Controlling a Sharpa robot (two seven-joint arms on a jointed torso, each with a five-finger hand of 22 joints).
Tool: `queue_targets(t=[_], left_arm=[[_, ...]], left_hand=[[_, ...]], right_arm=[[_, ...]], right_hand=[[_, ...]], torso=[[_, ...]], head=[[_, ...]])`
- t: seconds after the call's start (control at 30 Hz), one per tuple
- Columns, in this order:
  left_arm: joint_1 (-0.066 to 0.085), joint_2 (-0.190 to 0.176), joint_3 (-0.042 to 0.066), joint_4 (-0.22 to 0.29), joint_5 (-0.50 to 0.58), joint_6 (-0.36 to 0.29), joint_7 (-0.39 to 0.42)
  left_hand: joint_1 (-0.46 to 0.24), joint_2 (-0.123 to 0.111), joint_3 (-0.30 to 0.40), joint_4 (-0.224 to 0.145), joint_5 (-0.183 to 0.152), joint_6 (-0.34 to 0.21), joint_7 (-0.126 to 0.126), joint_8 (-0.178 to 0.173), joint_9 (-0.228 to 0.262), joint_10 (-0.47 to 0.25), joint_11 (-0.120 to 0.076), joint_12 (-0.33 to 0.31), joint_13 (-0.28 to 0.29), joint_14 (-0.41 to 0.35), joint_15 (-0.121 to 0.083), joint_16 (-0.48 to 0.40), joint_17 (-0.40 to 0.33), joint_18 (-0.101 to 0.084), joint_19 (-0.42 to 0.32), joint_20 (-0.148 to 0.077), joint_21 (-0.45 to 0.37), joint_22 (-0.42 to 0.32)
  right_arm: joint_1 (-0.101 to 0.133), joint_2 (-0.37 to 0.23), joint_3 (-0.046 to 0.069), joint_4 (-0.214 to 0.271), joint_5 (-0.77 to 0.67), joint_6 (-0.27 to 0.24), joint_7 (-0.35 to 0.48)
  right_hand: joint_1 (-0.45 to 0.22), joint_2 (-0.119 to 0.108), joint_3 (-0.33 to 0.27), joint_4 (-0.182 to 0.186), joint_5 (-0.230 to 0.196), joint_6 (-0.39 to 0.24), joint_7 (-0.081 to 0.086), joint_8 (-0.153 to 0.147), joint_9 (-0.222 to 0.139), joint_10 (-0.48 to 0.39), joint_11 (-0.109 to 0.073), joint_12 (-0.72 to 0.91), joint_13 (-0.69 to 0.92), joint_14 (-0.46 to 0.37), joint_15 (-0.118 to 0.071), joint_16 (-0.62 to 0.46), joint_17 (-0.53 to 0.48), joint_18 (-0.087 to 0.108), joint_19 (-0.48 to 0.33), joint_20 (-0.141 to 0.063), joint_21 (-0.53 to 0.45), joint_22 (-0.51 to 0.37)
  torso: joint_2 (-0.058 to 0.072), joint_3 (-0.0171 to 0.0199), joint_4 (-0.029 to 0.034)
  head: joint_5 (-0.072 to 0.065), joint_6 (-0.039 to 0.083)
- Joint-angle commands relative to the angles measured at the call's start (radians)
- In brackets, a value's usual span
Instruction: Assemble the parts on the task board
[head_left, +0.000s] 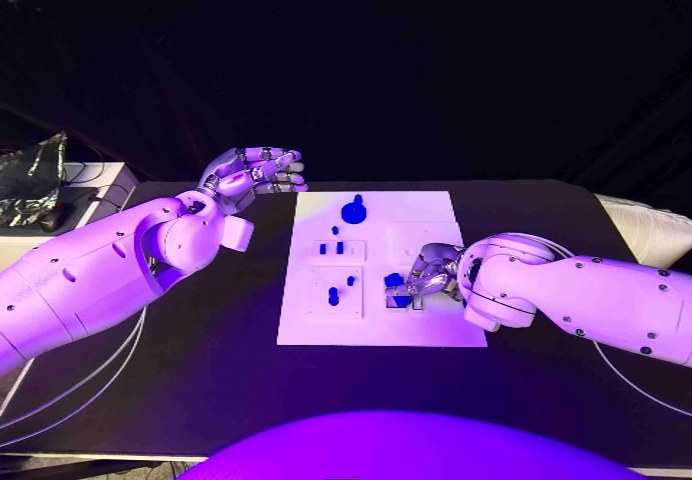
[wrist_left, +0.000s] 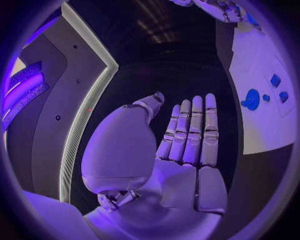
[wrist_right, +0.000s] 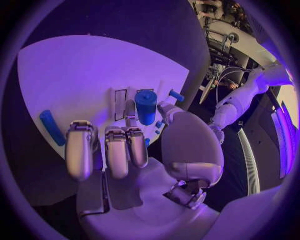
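Your right hand (head_left: 421, 279) hovers over the white board (head_left: 378, 325), right side, fingers curled around a blue cylinder (wrist_right: 145, 106); can't tell if it's actually gripped. Your left hand (head_left: 255, 170) hovers off the board's far-left corner, fingers together and partly curled, holding nothing. Round blue part (head_left: 353, 210) stands near the board's far edge.

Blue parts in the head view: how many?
8 blue parts: a large part at the far edge, a small part beside it, a pair, two parts nearer, two at the right hand, which may hide others.
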Motion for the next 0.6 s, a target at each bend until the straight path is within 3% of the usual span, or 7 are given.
queue_targets(t=[0.03, 0.3, 0.6], left_arm=[[0.000, 0.000, 0.001, 0.004, 0.006, 0.015, 0.005], [0.000, 0.000, 0.001, 0.004, 0.006, 0.015, 0.004], [0.000, 0.002, 0.001, 0.002, 0.006, 0.017, 0.004]], left_hand=[[0.011, 0.001, 0.000, 0.005, -0.003, -0.002, 0.005, -0.001, -0.001, -0.002, 0.002, 0.001, 0.002, -0.005, -0.002, 0.004, 0.001, 0.013, 0.005, -0.001, -0.005, -0.001], [0.011, 0.001, 0.000, 0.006, -0.003, -0.002, 0.005, 0.000, -0.001, -0.002, 0.002, 0.001, 0.002, -0.005, -0.002, 0.004, 0.001, 0.013, 0.005, -0.001, -0.005, -0.001], [0.011, 0.001, 0.000, 0.006, -0.003, -0.002, 0.005, 0.000, -0.001, -0.002, 0.002, 0.001, 0.002, -0.005, -0.002, 0.004, 0.001, 0.013, 0.005, -0.001, -0.005, -0.001]], right_arm=[[-0.001, 0.002, 0.000, -0.003, -0.025, -0.003, -0.001], [-0.001, 0.003, 0.000, -0.002, -0.034, -0.006, 0.000], [-0.006, -0.016, 0.000, 0.033, -0.036, -0.022, 0.009]], right_hand=[[-0.010, 0.002, -0.016, 0.001, -0.011, 0.003, 0.002, -0.004, 0.001, 0.071, -0.004, -0.007, 0.221, 0.099, -0.007, 0.002, 0.242, -0.010, 0.071, -0.005, -0.007, 0.194], [-0.034, 0.026, -0.041, 0.002, -0.008, 0.003, 0.002, -0.005, 0.004, 0.070, -0.004, -0.010, 0.220, 0.099, -0.007, 0.002, 0.242, -0.010, 0.071, -0.005, -0.007, 0.194], [-0.045, 0.033, -0.053, 0.003, -0.001, 0.004, 0.002, -0.005, 0.006, 0.071, -0.004, -0.009, 0.221, 0.100, -0.007, 0.002, 0.243, -0.010, 0.071, -0.005, -0.005, 0.195]], torso=[[0.000, 0.0003, -0.0003], [-0.001, 0.0010, -0.0001], [0.001, 0.0017, 0.0007]], head=[[-0.002, 0.000], [-0.005, 0.000], [-0.005, 0.000]])
